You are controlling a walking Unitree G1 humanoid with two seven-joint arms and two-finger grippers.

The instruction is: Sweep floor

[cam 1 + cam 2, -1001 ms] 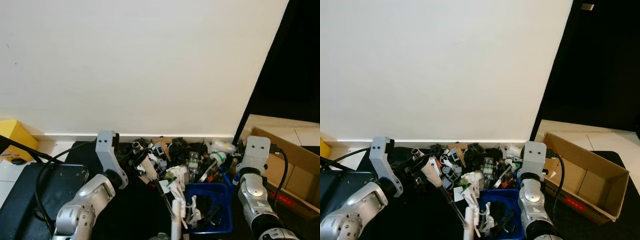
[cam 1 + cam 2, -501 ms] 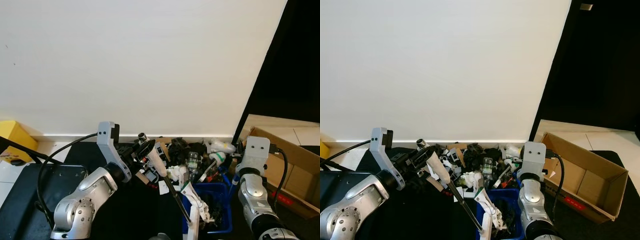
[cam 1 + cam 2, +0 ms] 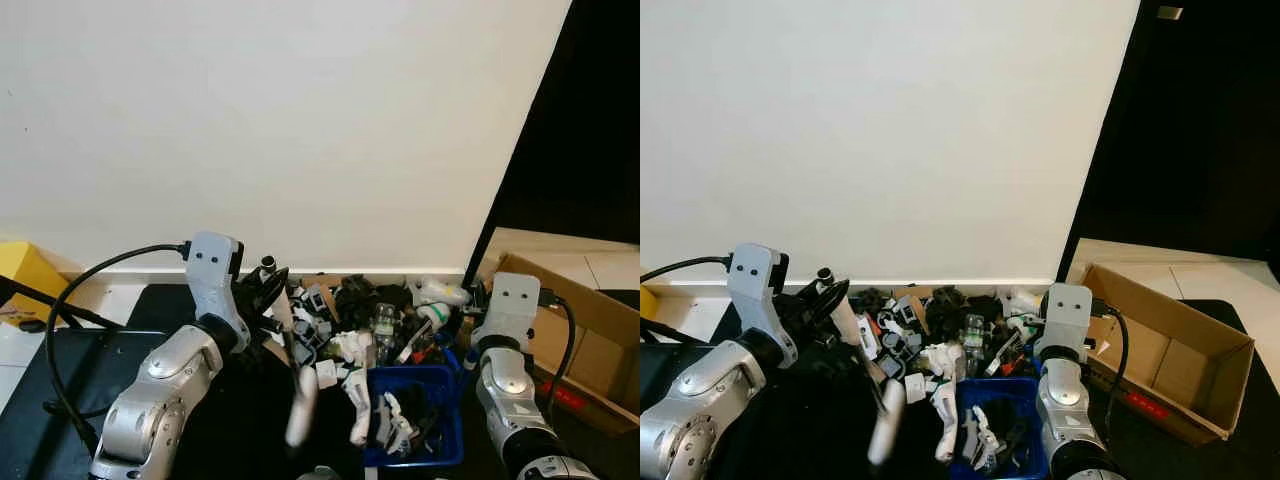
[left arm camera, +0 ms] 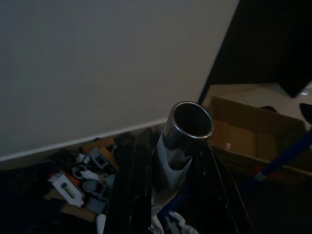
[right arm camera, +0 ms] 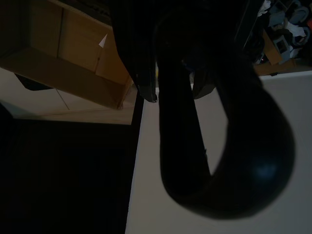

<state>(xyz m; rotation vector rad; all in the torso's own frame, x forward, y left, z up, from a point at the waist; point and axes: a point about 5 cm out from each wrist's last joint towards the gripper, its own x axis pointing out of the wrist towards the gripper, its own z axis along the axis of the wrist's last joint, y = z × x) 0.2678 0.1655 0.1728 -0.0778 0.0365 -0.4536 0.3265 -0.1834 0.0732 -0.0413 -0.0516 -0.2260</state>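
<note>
White wall behind; we saw left tool (image 4: 168, 195) pinching stiff, light broom handle (image 4: 183, 141), right tool (image 5: 175, 90) gripping dustpan handle (image 5: 219, 146).

No legible text, label, brand, number or sign appears in any view. The cardboard box (image 3: 1170, 350) carries a small red mark on its side, too small to read. Items in the litter pile (image 3: 370, 310) against the wall show light patches, but no characters can be resolved.
</note>
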